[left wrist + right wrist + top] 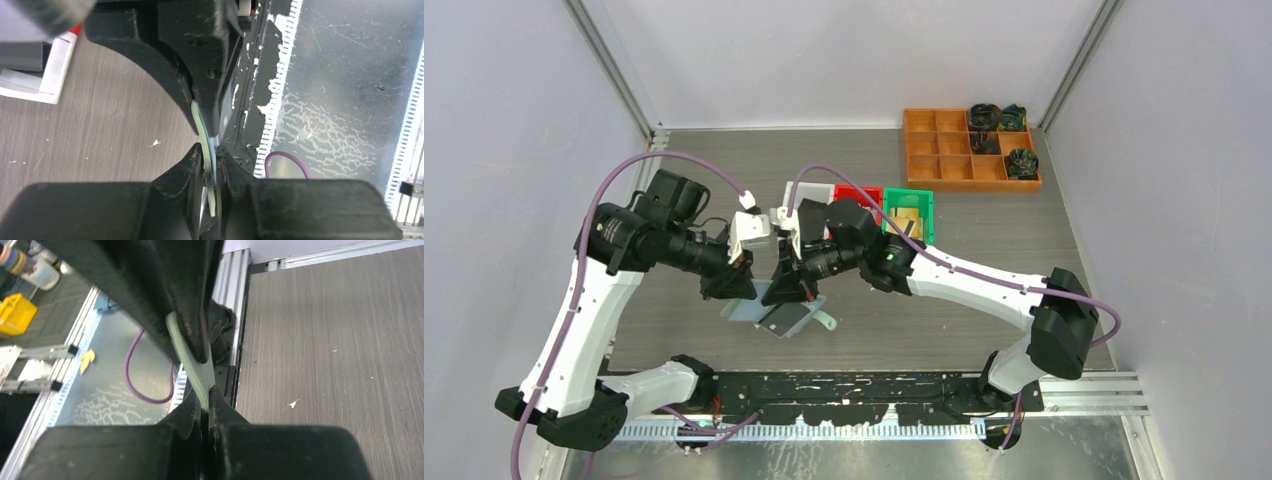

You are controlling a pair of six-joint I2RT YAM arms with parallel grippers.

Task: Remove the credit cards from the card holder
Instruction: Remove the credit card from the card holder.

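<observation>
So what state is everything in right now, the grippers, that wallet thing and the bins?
left gripper: slightly open around the card holder.
right gripper: shut on the card holder.
card holder: pinched by the right gripper only, a dark card showing in it.
green bin: holds something gold.
orange tray: dark things in four compartments.

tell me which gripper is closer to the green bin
Right. The right gripper is clamped on the card holder, down and left of the green bin. The left gripper is slightly open around the holder's other side, farther left.
</observation>
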